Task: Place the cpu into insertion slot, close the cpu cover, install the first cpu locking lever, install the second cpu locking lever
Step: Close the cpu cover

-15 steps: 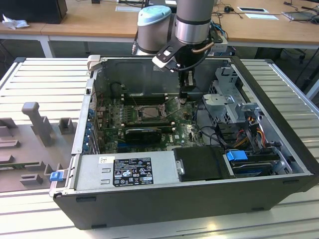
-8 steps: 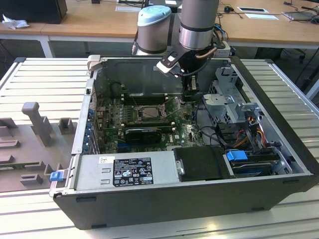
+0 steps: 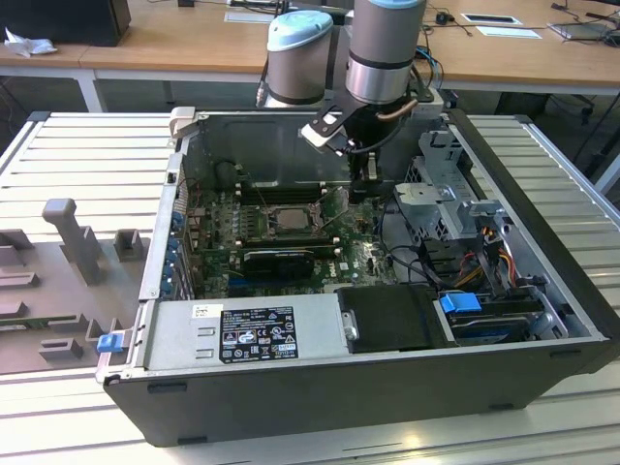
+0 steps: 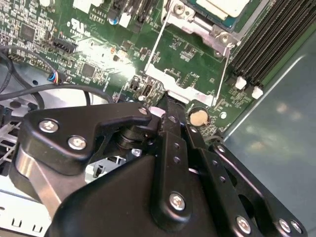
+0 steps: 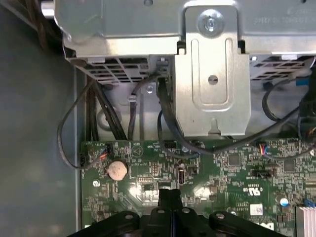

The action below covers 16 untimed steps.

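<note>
The cpu (image 4: pixel 217 6) shows its pale cream top and lies in the socket (image 3: pixel 288 218) on the green motherboard. From the socket's side a silver frame, the cpu cover (image 4: pixel 180 89), is swung open toward me, and the board shows through its window. A thin wire rod (image 4: pixel 223 74) runs along each of its sides. I cannot tell whether these are locking levers or the frame's rails. My gripper (image 4: pixel 165 104) is shut with nothing seen between its fingers, and its tip is right at the cover's free end plate. In the first wrist view the gripper (image 5: pixel 170 193) hovers over the board.
A coin cell (image 4: pixel 198 117) sits just beside the fingertips. Black memory slots (image 4: pixel 266 44) flank the socket. The metal drive cage (image 5: pixel 212 74) and its black cables (image 5: pixel 165 113) stand close beside me. A long black card (image 3: pixel 281 260) and the power supply (image 3: pixel 242 334) lie nearer the case's front.
</note>
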Motion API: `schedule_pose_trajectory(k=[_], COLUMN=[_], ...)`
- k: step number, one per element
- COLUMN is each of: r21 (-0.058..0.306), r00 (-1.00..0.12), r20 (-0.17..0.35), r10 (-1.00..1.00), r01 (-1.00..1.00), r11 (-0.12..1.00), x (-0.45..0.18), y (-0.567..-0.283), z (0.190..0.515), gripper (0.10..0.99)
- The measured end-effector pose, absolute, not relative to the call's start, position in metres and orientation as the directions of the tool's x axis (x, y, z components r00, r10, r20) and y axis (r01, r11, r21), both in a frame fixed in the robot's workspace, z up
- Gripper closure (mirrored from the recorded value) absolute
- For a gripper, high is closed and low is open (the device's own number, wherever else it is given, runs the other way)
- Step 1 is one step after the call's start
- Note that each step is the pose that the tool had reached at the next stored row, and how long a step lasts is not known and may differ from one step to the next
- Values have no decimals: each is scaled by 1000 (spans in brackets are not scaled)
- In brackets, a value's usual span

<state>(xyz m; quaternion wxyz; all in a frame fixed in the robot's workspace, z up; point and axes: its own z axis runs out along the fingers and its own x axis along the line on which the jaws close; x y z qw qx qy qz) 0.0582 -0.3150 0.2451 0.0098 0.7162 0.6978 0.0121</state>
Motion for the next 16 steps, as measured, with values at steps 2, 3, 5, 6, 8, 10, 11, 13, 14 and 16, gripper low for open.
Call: schedule_pose_trajectory(k=[2, 3, 5, 6, 8, 10, 11, 13, 14, 16], r21=[31, 31, 31, 31, 31, 31, 31, 31, 31, 31], r00=[26, 26, 26, 26, 26, 26, 26, 26, 26, 26], r20=[4, 4, 4, 4, 4, 4, 4, 4, 4, 4], r10=[1000, 1000, 1000, 1000, 1000, 1000, 1000, 1000, 1000, 1000], r01=[999, 999, 999, 999, 999, 999, 999, 999, 999, 999], r11=[-26, -26, -26, -26, -26, -26, -26, -26, -26, -26], x=[56, 54, 54, 53, 49, 45, 43, 40, 38, 35], y=[-315, -315, -315, -315, -315, -315, -315, -315, -315, -315], z=[245, 245, 245, 245, 245, 247, 249, 250, 250, 250], gripper=[980, 980, 980, 980, 980, 980, 980, 980, 980, 980])
